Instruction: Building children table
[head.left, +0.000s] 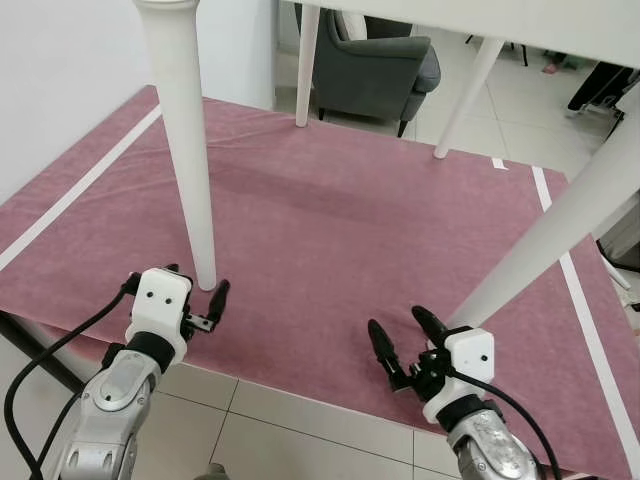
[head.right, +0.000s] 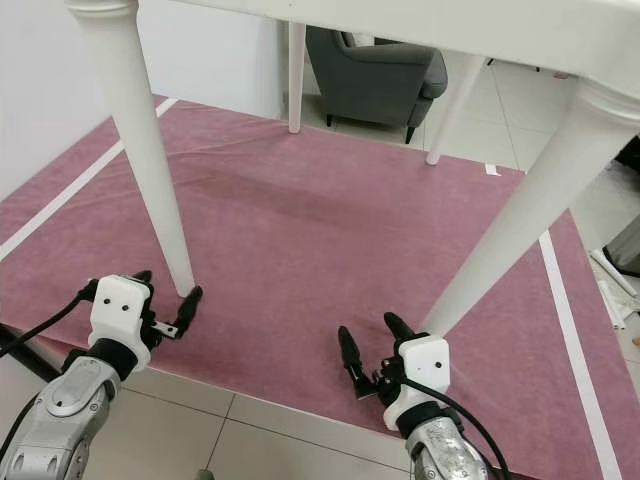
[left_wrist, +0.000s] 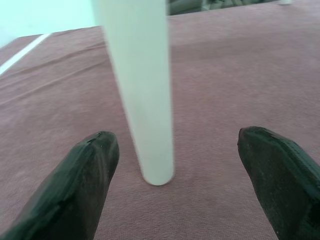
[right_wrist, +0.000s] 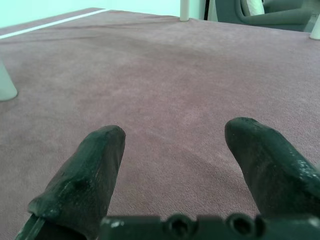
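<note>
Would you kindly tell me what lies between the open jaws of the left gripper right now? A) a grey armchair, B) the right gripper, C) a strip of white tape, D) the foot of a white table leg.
D: in the left wrist view the near white table leg stands on the pink rug midway between the left gripper and its spread jaws, neither finger touching it.

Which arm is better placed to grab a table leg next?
Probably left. The left gripper is open with the near-left table leg standing between its fingers. The right gripper is open beside the near-right leg, aimed at bare rug.
</note>
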